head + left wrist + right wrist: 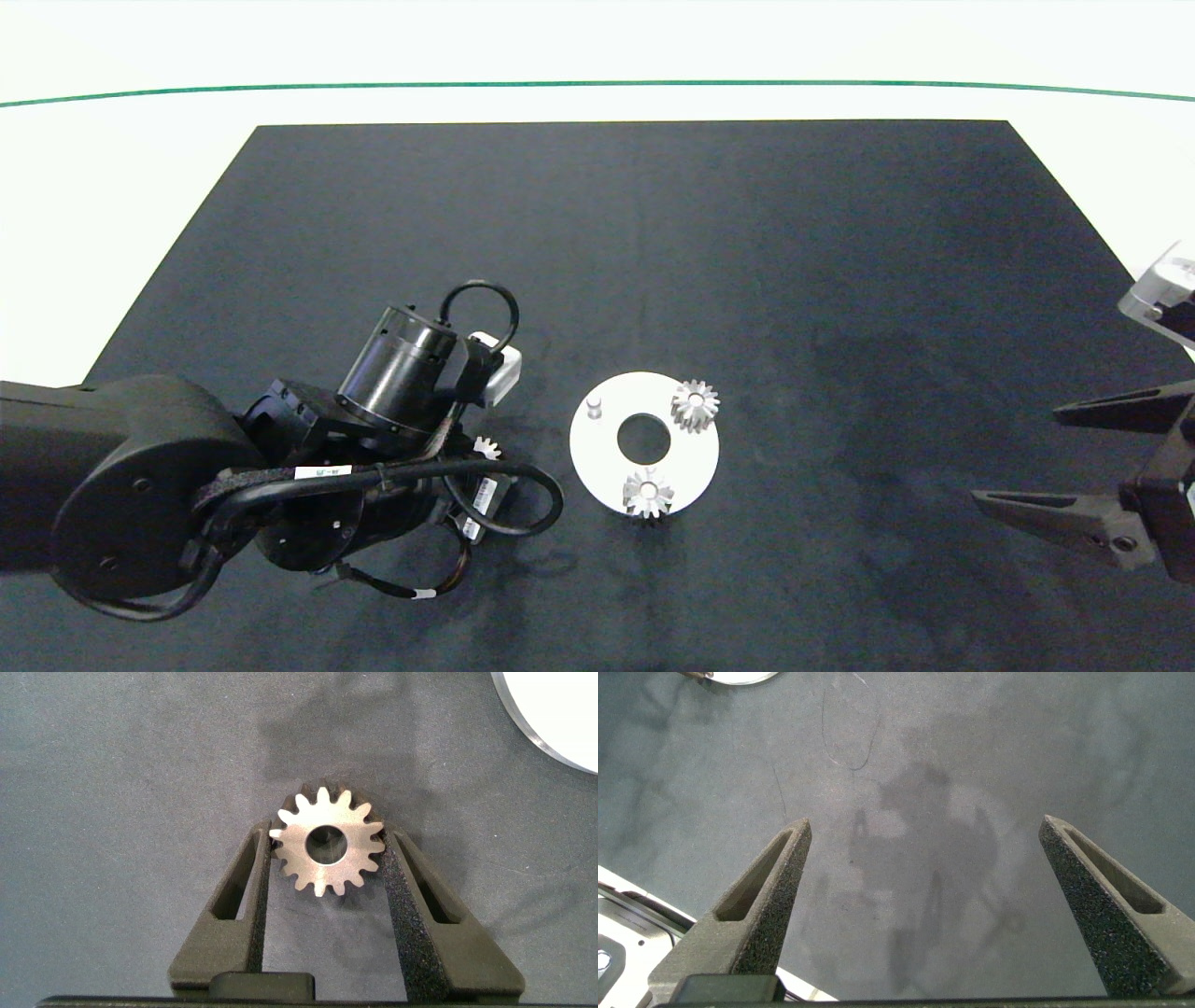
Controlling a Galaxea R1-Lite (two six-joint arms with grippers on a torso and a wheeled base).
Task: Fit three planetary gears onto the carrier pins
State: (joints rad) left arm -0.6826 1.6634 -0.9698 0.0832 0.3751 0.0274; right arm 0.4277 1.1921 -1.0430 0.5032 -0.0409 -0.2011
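While clamped between the fingers [257, 891] of the left gripper [327, 873], lay flat on the mat [653, 233], third gear [327, 846], teeth touching both pads, just left of the disc [691, 457]. Seen from above only as a few teeth [486, 448] past the left arm. On the disc near the mat's middle, sat two gears: one [695, 406] at its far right, one [648, 493] at its near rim. Stood bare at the disc's far left, one pin [594, 406]. Hovered wide open over the mat's right edge, right gripper [1013, 457], well apart from the disc.
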